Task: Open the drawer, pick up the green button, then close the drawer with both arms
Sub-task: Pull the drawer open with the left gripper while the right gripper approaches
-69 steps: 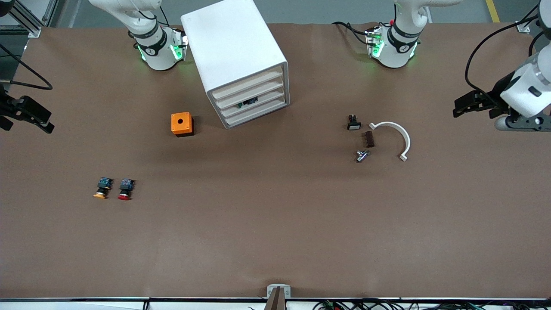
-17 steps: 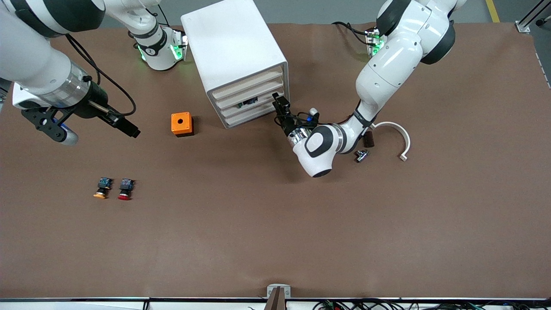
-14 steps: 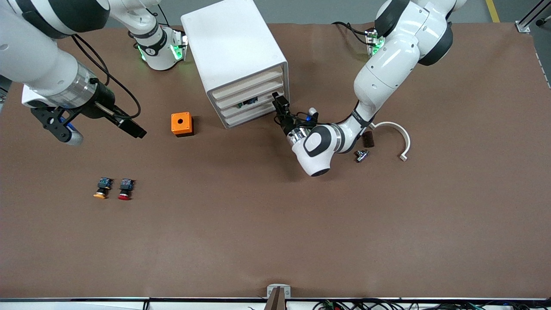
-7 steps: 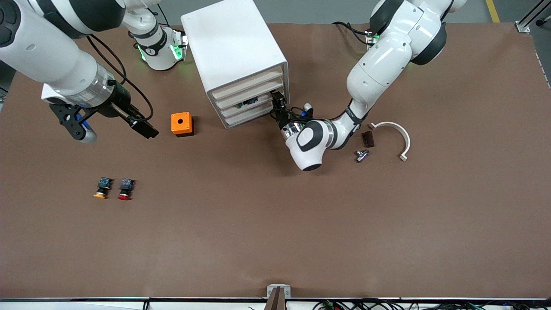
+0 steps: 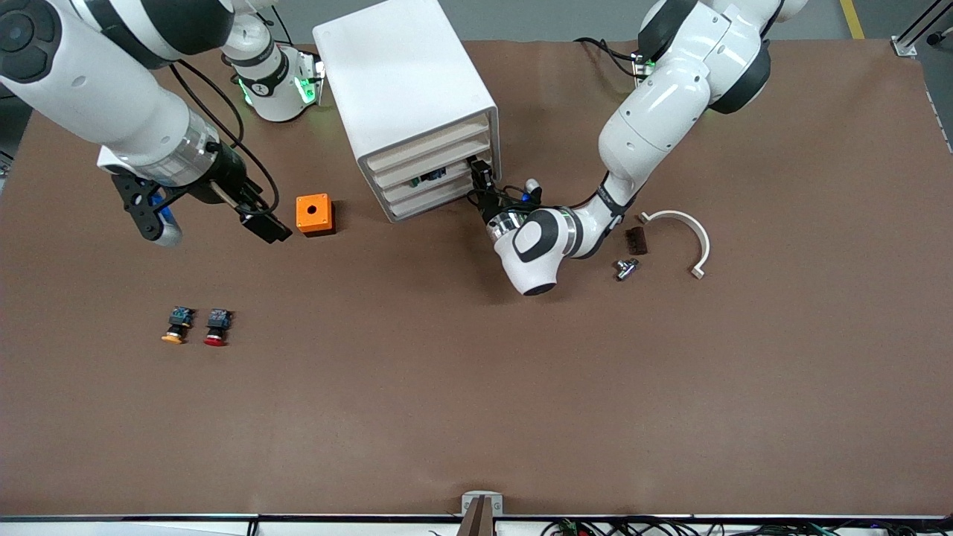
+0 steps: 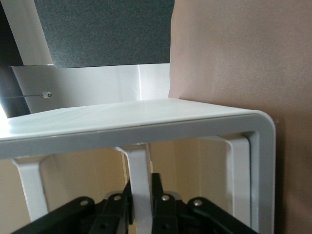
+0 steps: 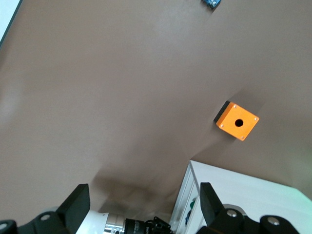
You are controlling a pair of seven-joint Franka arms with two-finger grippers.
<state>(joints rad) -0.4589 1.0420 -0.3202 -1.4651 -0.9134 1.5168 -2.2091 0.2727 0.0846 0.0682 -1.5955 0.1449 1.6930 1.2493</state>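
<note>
So the big change: the left arm [image 5: 670, 97] has swung in from its end of the brown, matte tabletop [image 5: 476, 387]. Its hand [image 5: 480, 175] has gone from wide open to fully clamped on the drawer [image 5: 439, 181] at the corner of its front. The left wrist view shows the black fingers [image 6: 163, 207] pinching a thin white rib of it. The drawer isn't out yet, so I'd say the grab is done and the pull comes next.

The right arm [image 5: 97, 82] has also come in a lot. Its hand [image 5: 269, 229] hangs spread wide and empty over the tabletop, just beside the orange box [image 5: 314, 214]. My guess is it's lining up to fetch the button once the drawer slides out.

The cabinet [image 5: 406, 82] sits in the upper middle of the frame. It's a boxy, smooth white plastic shell with rounded corners and four shallow cream-fronted drawers. The orange box is a little cube with a round hole on top.

The button [image 5: 428, 178] sits inside the third drawer, showing only as a dark bit with some green through the front.
</note>
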